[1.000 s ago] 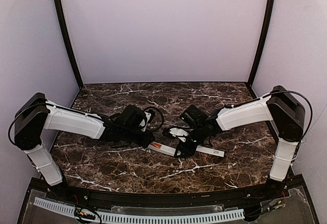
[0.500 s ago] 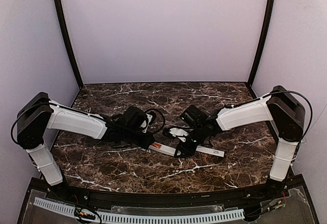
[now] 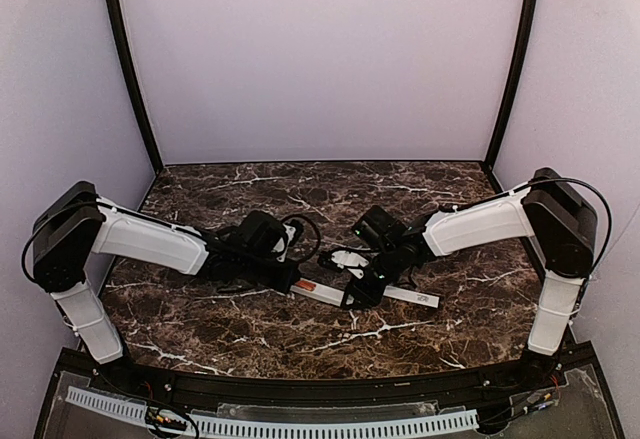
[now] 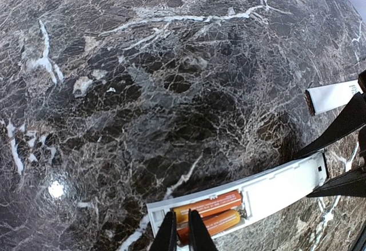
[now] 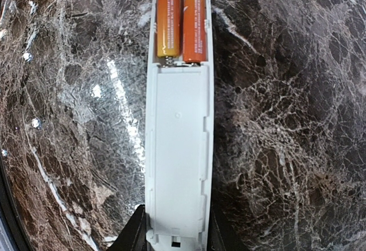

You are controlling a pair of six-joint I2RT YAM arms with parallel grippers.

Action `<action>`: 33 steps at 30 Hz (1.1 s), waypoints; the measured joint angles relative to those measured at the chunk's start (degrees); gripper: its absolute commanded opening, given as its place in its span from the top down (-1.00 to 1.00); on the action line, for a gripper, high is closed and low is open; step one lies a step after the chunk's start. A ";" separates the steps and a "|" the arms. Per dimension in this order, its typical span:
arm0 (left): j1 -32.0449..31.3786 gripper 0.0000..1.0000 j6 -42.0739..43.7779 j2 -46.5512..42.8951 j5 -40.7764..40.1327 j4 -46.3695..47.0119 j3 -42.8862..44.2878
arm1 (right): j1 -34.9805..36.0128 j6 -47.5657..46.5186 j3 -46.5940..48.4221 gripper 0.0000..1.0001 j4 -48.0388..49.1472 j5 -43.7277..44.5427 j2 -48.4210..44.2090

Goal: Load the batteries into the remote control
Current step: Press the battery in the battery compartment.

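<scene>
Top view: mid-frame on the marble counter (image 3: 230, 329), the remote control (image 3: 325, 292) is lying left to right, dipping slightly rightward, a white cover strip (image 3: 415, 299) beyond its right end.

Left wrist: the left gripper (image 4: 180, 234), fingers nearly pressed together, is covering the batteries' (image 4: 209, 205) lower-left ends.

Right wrist: the right gripper (image 5: 174, 234) is pinching the remote's bottom end; the batteries are sitting side by side at frame top.
</scene>
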 measured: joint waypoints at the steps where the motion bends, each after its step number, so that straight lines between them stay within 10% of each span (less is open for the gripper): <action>1: 0.02 0.83 -0.15 0.00 0.04 0.31 -0.20 | 0.00 0.00 0.00 0.72 0.00 0.00 0.00; 33: -4.24 0.73 -3.93 -0.31 -8.33 17.20 -9.73 | 0.00 0.42 0.04 0.81 0.02 -0.02 0.00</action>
